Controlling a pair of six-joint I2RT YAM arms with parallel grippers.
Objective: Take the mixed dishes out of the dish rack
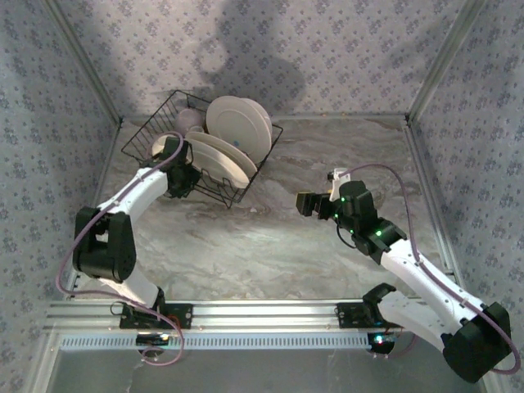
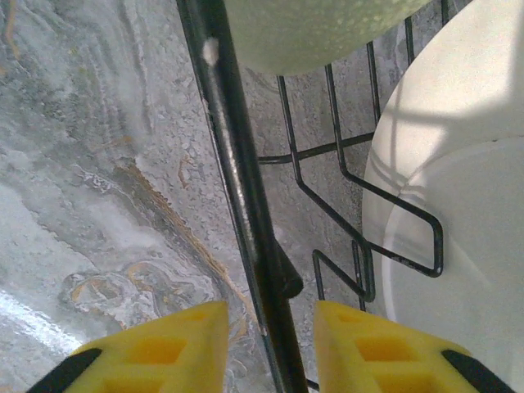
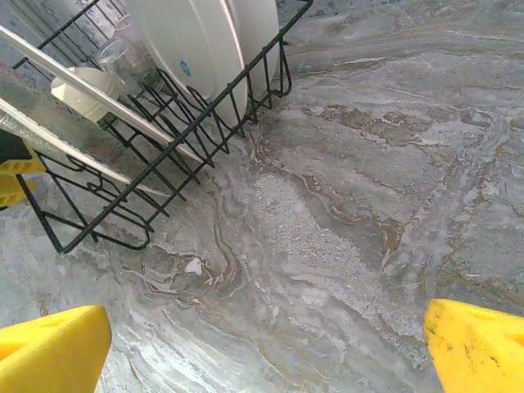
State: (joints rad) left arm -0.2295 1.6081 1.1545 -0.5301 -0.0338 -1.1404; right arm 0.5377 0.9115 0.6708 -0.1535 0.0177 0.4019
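1. Closest in, left wrist view: the left claw [image 2: 272, 344] has its yellow fingers [image 2: 164, 348] on either side of the black rim wire of the dish rack [image 2: 237, 164]. The gap is narrow. A sliver of space shows on each side of the wire, so it is not clamped.
2. Just past that wire, inside the rack: a pale yellowish dish [image 2: 319, 29] at the top, and a white plate [image 2: 458, 205] on edge to the right, among the prongs.
3. Top view: the rack sits at the rear left of the marbled counter [image 1: 327, 246], close to the back corner.
4. Rack contents, left to right: a cream cup [image 1: 160, 146] by the left rim, a lavender bowl [image 1: 188, 121] behind it, leaning plates [image 1: 221, 160] along the front, and upright plates [image 1: 239, 119] at the back right.
5. The right claw [image 1: 301, 203] is over mid-counter, well apart from the rack and facing toward it. Its jaws are wide with nothing between them. In the right wrist view, bare counter lies between the fingertips.
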